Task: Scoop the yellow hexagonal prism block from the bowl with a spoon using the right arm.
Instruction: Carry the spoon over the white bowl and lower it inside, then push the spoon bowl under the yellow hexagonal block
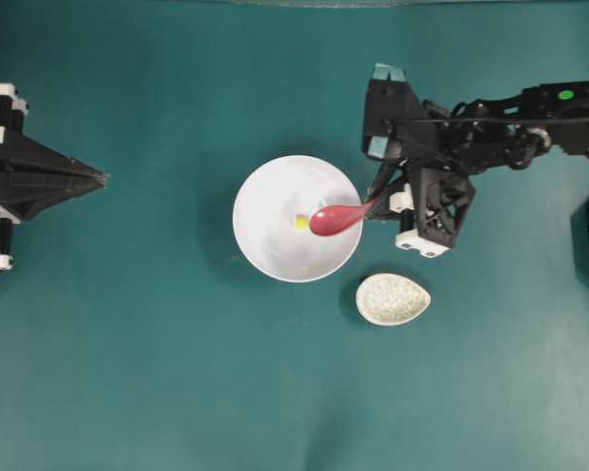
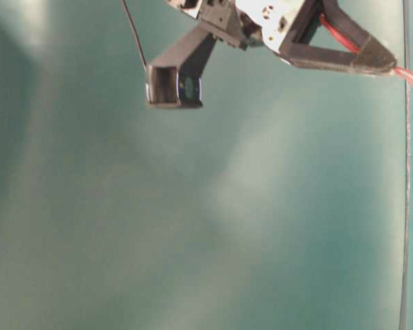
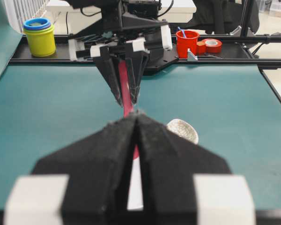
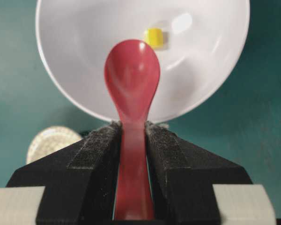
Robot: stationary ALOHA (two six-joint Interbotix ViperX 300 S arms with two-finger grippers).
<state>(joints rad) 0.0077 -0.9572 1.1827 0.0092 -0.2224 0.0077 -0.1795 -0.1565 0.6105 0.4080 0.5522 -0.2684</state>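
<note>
Teal matting (image 1: 157, 392) covers the whole table, smooth and faintly mottled; we can read no writing anywhere. Beyond its far edge, the left wrist view shows a black rail carrying a yellow cup with a blue rim (image 3: 39, 36), a red cup (image 3: 186, 43) and a roll of red tape (image 3: 211, 45).

We see the right arm (image 1: 491, 123), black with white fittings, reaching toward the white bowl (image 1: 275, 260), which is round and glossy. Its right gripper (image 4: 132, 133) is clamped on the handle of the glossy pink-red spoon (image 4: 132, 77), the scoop held over the bowl. The left gripper (image 1: 100, 179) sits closed, well apart at the left edge. A speckled oval dish (image 1: 393, 299) lies near the bowl. The yellow hexagonal prism block (image 1: 301, 223) rests inside the bowl, just beside the scoop.
</note>
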